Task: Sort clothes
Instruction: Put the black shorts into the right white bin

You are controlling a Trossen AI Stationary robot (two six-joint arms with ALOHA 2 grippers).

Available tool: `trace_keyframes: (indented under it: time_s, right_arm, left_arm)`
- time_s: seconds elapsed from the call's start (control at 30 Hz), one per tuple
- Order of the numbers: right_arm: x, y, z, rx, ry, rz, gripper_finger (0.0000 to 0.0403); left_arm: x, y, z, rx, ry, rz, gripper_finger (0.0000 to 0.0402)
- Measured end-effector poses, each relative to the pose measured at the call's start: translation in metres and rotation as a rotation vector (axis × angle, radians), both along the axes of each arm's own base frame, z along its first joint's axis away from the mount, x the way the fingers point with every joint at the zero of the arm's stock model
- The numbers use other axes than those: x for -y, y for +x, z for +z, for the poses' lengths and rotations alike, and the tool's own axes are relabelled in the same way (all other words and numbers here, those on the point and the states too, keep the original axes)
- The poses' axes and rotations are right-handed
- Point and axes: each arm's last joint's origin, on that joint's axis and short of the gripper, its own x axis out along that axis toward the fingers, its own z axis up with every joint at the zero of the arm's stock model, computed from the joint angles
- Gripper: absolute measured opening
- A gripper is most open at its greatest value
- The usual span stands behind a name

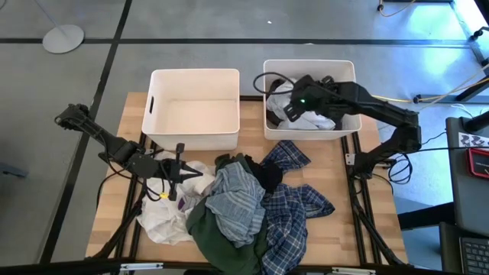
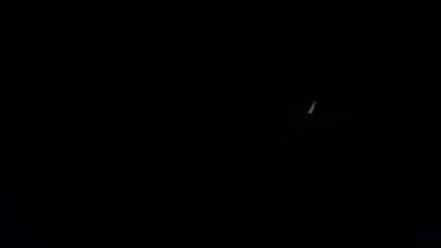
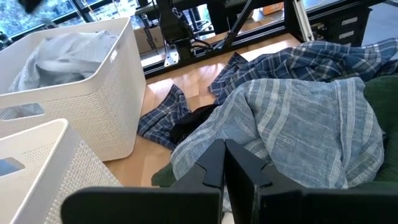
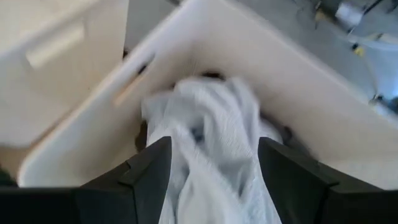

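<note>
**The white cloth could snag on the claw and get pulled back out of the bin.**

Nearest to me, the left gripper [image 1: 182, 169] sits with its fingers pressed together, holding nothing, at the 9 o'clock edge of the clothes pile [image 1: 244, 202]. It could bump the striped grey-blue shirt [image 3: 298, 124] lying just in front of its tips, or the plaid shirt [image 1: 294, 210] at the pile's 3 o'clock side. Farther off, at about 1 o'clock from the pile, the right gripper [image 4: 214, 180] hangs over the right bin [image 1: 348, 72], its fingers spread apart. The white garment [image 4: 211, 130] lies bunched in that bin, between and just under those fingers, so a fold could catch if the arm lifts. The left bin [image 1: 195, 76] beside it looks empty.
</note>
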Motion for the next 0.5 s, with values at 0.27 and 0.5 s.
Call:
trace_keyframes:
  time_s: [0.27, 0.5]
  right_arm:
    - [-0.012, 0.006, -0.017, -0.022, 0.173, 0.122, 0.0241]
    - [-0.08, 0.022, -0.007, 0.077, 0.164, 0.37, 0.024]
  left_arm:
    - [0.0, 0.0, -0.001, -0.007, 0.005, 0.0, 0.0001]
    - [0.0, 0.0, -0.001, -0.007, -0.009, 0.004, 0.0001]
